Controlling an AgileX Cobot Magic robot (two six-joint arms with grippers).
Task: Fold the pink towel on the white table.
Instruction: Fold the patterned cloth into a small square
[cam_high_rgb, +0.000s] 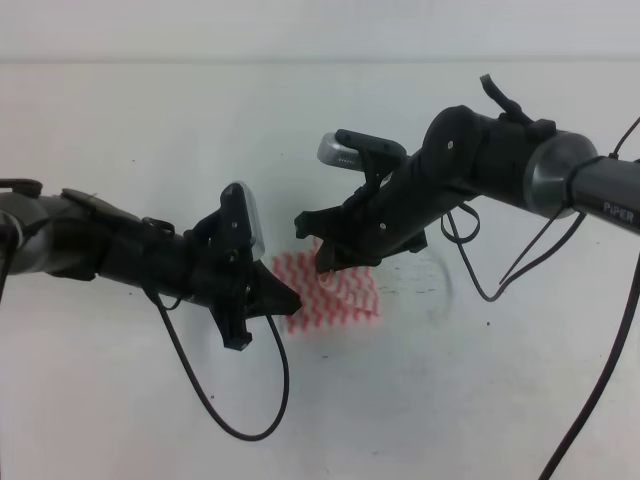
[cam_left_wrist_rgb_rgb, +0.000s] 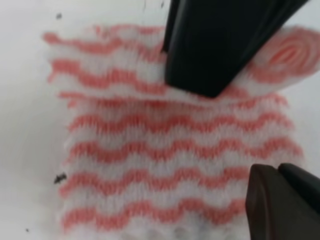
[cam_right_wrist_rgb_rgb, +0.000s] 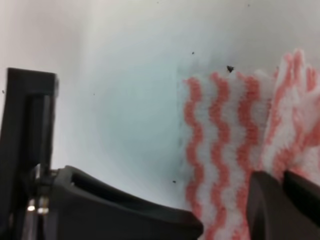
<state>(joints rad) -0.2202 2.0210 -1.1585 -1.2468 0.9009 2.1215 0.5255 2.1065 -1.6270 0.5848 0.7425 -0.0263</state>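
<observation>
Two black arms are reaching toward the middle of the white table (cam_high_rgb: 120, 400), the largest thing in view, a plain surface carrying small dark specks. From the left side, the left arm is extending rightward; from the far right, the right arm is slanting down and leftward, and white lettering reading "PiPER" is showing on its grey upper segment (cam_high_rgb: 620, 208). Loose black cables (cam_high_rgb: 215, 400) are hanging from both arms, one looping below the left arm and others drooping under the right arm.

Between the two arms, the pink towel (cam_high_rgb: 345, 295) is lying on the table near the centre, partly covered from above by both gripper bodies. In the left wrist view the towel (cam_left_wrist_rgb_rgb: 170, 165) is lying flat with its pink-red and white wavy stripes running across, while its far edge is doubled over into a raised fold.

Left gripper (cam_high_rgb: 290, 298): it is pointing at the towel's left edge; in the left wrist view its fingers (cam_left_wrist_rgb_rgb: 215, 45) are together at the near right corner, so its jaws are closed, with no cloth seen pinched between them.

Right gripper (cam_high_rgb: 312, 240): it is holding the towel's raised fold; in the right wrist view its fingers (cam_right_wrist_rgb_rgb: 125, 210) are together at the fold.
</observation>
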